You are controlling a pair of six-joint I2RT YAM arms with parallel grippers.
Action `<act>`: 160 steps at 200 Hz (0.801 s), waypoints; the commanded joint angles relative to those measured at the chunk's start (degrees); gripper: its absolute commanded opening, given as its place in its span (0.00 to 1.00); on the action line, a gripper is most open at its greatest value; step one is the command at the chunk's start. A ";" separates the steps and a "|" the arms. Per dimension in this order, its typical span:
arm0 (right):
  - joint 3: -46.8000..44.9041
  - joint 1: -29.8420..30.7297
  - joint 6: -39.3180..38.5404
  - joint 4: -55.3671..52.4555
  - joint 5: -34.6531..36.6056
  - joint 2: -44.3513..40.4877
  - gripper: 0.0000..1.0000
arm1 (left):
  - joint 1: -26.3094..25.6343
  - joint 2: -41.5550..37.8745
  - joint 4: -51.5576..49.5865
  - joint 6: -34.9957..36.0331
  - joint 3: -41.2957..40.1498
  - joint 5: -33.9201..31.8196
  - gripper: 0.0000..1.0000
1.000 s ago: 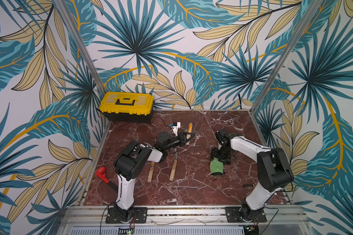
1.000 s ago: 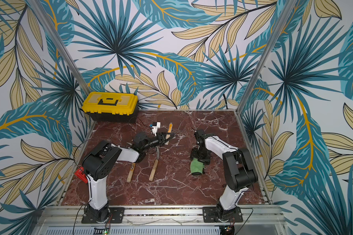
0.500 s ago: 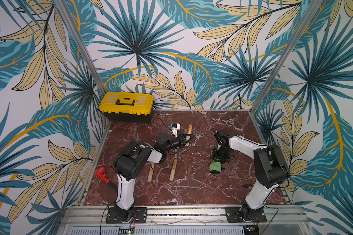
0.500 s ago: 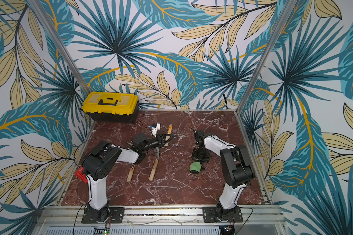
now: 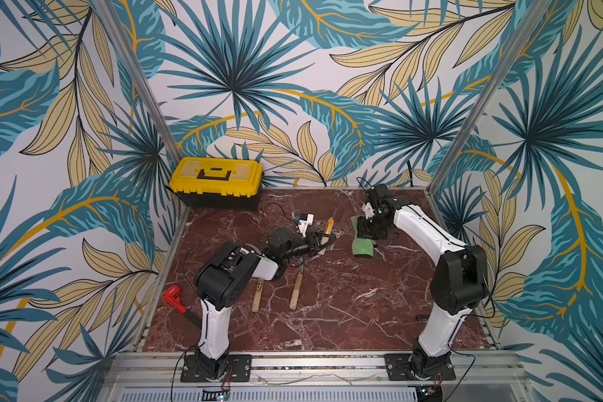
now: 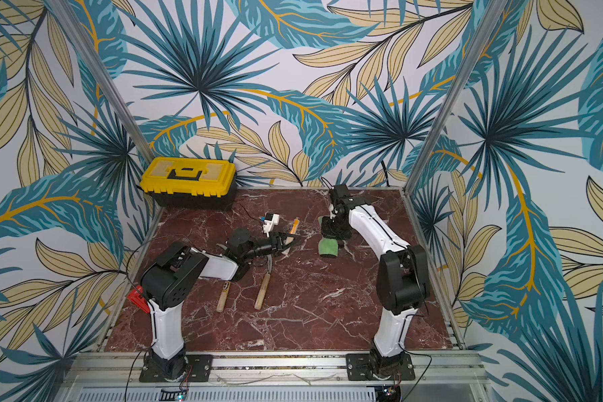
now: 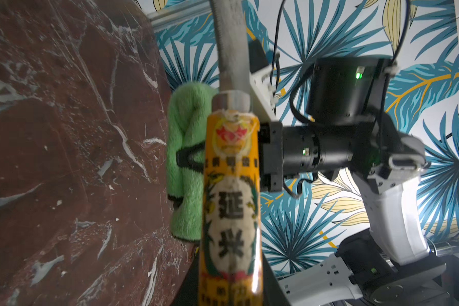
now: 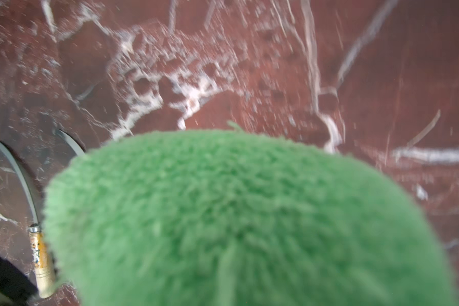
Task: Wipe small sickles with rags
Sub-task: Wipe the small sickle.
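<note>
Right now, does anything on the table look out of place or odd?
Only the red tool: it lies apart at the left edge of the table, beside the left arm, away from the sickles. A small dark bit by the right arm is too small to identify. Nothing looks spilled or broken.

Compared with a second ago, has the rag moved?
Yes. In both top views the rag now shows farther from the front rail and nearer the back wall. My right gripper has lifted it and carried it back.
</note>
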 commanded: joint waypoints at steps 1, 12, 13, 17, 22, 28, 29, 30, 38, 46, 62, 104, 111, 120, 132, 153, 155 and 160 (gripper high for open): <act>6.08 -0.37 -4.77 -5.08 -0.50 5.26 0.10 | -1.18 -3.55 1.83 1.10 -2.01 2.13 0.00; 9.62 -0.38 -5.58 -6.40 -0.32 7.34 0.10 | -1.75 -4.08 1.74 1.30 -2.61 2.10 0.00; 10.00 -0.38 -5.68 -6.52 -0.27 7.52 0.10 | -1.83 -4.11 1.74 1.34 -2.64 2.10 0.00; 11.15 -0.38 -5.84 -6.81 -0.02 8.18 0.10 | -2.01 -4.28 1.73 1.38 -2.74 2.16 0.00; 12.57 -0.38 -6.14 -7.26 0.24 8.94 0.10 | -2.32 -4.44 1.65 1.46 -2.86 2.22 0.00; 14.25 -0.38 -6.38 -7.95 0.60 9.83 0.10 | -2.63 -4.65 1.64 1.47 -3.01 2.26 0.00; 14.60 -0.38 -6.44 -8.04 0.67 9.95 0.10 | -2.67 -4.70 1.64 1.47 -3.02 2.18 0.00; 14.90 -0.38 -6.46 -8.08 0.79 10.15 0.10 | -2.73 -4.73 1.60 1.47 -3.02 2.13 0.00; 16.74 -0.38 -6.49 -8.74 1.31 11.19 0.10 | -3.11 -4.99 1.51 1.55 -3.13 2.23 0.00; 18.42 -0.38 -6.70 -9.33 1.41 12.10 0.10 | -3.45 -5.10 1.43 1.55 -3.27 2.25 0.00; 20.89 -0.38 -7.24 -10.13 1.25 13.69 0.10 | -3.89 -5.20 1.29 1.55 -3.55 2.26 0.00; 22.24 -0.33 -9.71 -9.53 0.61 14.22 0.10 | -4.37 -4.61 0.94 1.56 -3.98 2.40 0.00; 22.03 -0.30 -10.46 -9.31 0.23 13.78 0.09 | -4.38 -4.28 0.79 1.56 -3.90 2.51 0.00; 21.37 -0.26 -11.42 -8.69 -0.04 13.05 0.09 | -4.38 -3.77 0.61 1.56 -3.83 2.58 0.00; 20.03 0.12 -13.12 -7.62 -0.45 11.40 0.09 | -4.38 -3.08 0.37 1.49 -3.56 2.75 0.00; 17.34 1.43 -16.27 -5.76 -0.81 8.45 0.08 | -4.38 -1.53 -0.01 1.22 -2.47 3.30 0.00; 17.08 1.57 -16.52 -5.43 -0.83 8.18 0.08 | -4.38 -1.37 -0.09 1.21 -2.36 3.32 0.00; 16.36 1.87 -16.86 -4.89 -0.92 7.55 0.08 | -4.38 -1.04 -0.24 1.13 -2.09 3.57 0.00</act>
